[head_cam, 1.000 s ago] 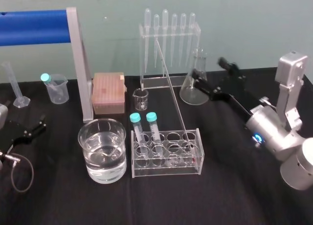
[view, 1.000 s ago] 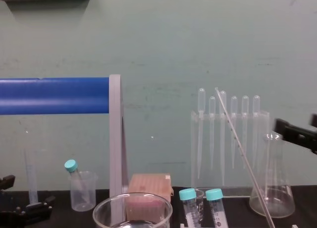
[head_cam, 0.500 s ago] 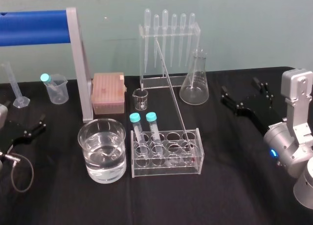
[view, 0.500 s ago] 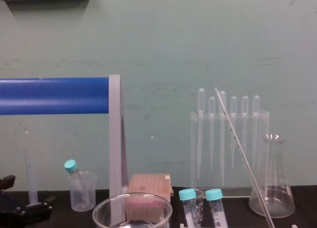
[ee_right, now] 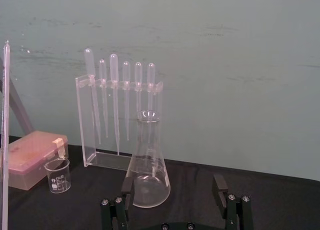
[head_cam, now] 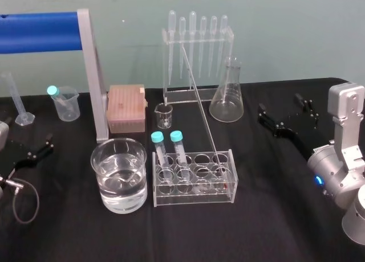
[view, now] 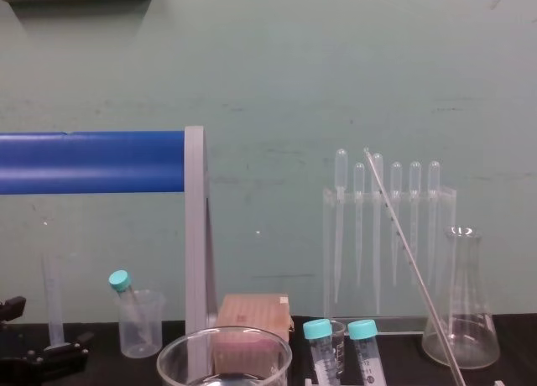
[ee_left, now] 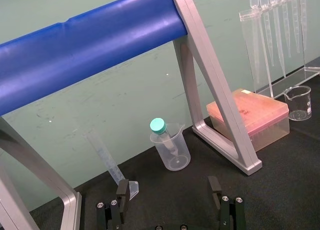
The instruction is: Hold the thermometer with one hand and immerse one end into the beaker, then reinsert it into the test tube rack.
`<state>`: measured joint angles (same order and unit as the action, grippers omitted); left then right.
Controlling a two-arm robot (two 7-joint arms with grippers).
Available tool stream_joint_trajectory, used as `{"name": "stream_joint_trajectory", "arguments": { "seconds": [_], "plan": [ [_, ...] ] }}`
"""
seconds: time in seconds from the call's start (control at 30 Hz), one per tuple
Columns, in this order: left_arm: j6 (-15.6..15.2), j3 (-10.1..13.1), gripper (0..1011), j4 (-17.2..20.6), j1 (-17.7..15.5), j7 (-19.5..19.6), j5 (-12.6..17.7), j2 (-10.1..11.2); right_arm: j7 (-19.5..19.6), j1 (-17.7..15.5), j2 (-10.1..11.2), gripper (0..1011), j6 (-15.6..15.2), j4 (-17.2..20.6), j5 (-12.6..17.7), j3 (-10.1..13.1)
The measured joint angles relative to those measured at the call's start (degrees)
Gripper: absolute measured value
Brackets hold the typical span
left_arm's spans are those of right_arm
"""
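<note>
The thermometer (head_cam: pixel 197 91) is a long thin glass rod leaning back to the left, with its lower end in the rear right hole of the clear test tube rack (head_cam: pixel 194 198). Left of the rack stands the wide beaker (head_cam: pixel 120 140), about half full of water. My right gripper (head_cam: pixel 278 103) rests open and holding nothing to the right of the rack, well apart from the thermometer. The right wrist view has the open gripper (ee_right: pixel 173 186) facing the conical flask (ee_right: pixel 147 175), with the thermometer (ee_right: pixel 6 115) at the edge. My left gripper (ee_left: pixel 168 190) rests open at the table's left. The chest view shows the thermometer (view: pixel 410 260) slanting before the pipettes.
Two teal-capped tubes (head_cam: pixel 168 145) stand in the rack's left holes. Behind it are a pipette stand (head_cam: pixel 197 43), a conical flask (head_cam: pixel 227 94), a tiny beaker (head_cam: pixel 164 115) and a pink tip box (head_cam: pixel 126 107). A blue bar on a grey frame (head_cam: pixel 94 74) crosses the left. A small beaker with a capped tube (head_cam: pixel 64 102) and a measuring cylinder (head_cam: pixel 17 99) stand far left.
My right arm has drawn back from beside the conical flask to the right and lower, staying open. The thermometer, rack and left arm have not moved.
</note>
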<state>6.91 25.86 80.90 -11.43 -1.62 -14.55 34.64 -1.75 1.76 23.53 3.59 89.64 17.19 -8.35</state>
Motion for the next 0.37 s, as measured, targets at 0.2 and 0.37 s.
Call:
{"name": "stream_joint_trajectory", "arguments": {
  "seconds": [0.2, 0.37],
  "plan": [
    [0.00, 0.00, 1008, 0.00, 0.00, 0.00, 0.00, 0.00, 0.09, 0.04, 0.08, 1003, 0.07, 0.10, -0.02, -0.08],
    [0.00, 0.00, 1008, 0.00, 0.00, -0.01, 0.00, 0.00, 0.12, 0.06, 0.10, 1003, 0.10, 0.14, -0.04, -0.11]
  ]
}}
